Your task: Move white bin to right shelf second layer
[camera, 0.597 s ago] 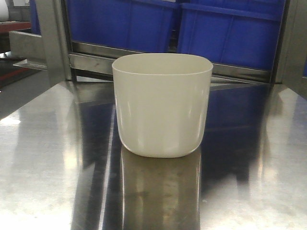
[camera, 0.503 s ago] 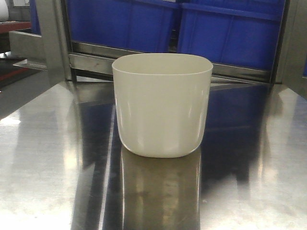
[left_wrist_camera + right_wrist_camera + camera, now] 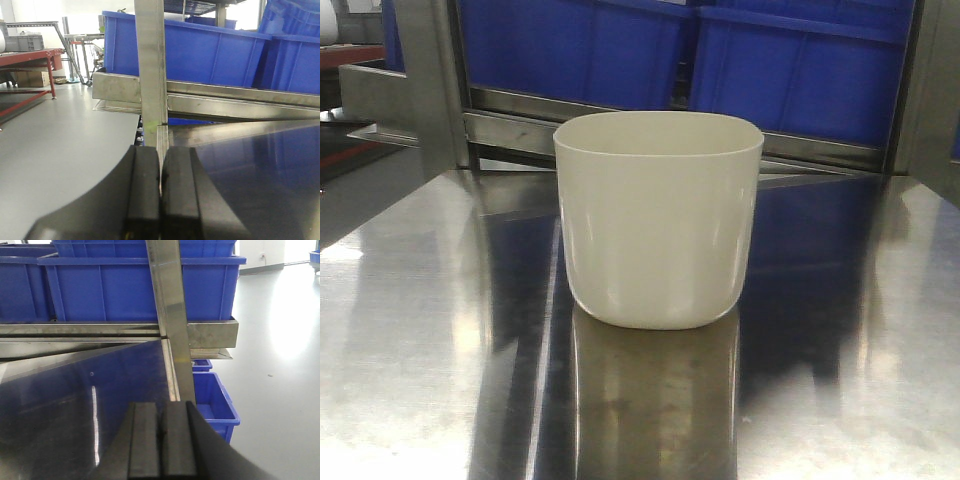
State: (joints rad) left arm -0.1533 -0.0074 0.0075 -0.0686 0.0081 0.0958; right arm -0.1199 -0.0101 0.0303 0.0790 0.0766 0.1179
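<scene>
**Front view.** Only this view shows the white bin (image 3: 658, 220), a smooth cream tub with a rounded-square mouth and tapering walls. It stands upright mid-bench on the mirror-like steel bench (image 3: 410, 330). Behind the bench, blue crates (image 3: 800, 75) sit on a steel shelf rail (image 3: 510, 103).

**Left wrist view.** The left claw (image 3: 160, 165) is clenched pad against pad on nothing, at the bench's edge by a steel upright (image 3: 151, 75).

**Right wrist view.** The right claw (image 3: 161, 412) is likewise clenched and empty, over the bench's other edge. A small blue crate (image 3: 212, 400) sits on the floor beside the bench.

The bin is unmoved since the earlier frames.
</scene>
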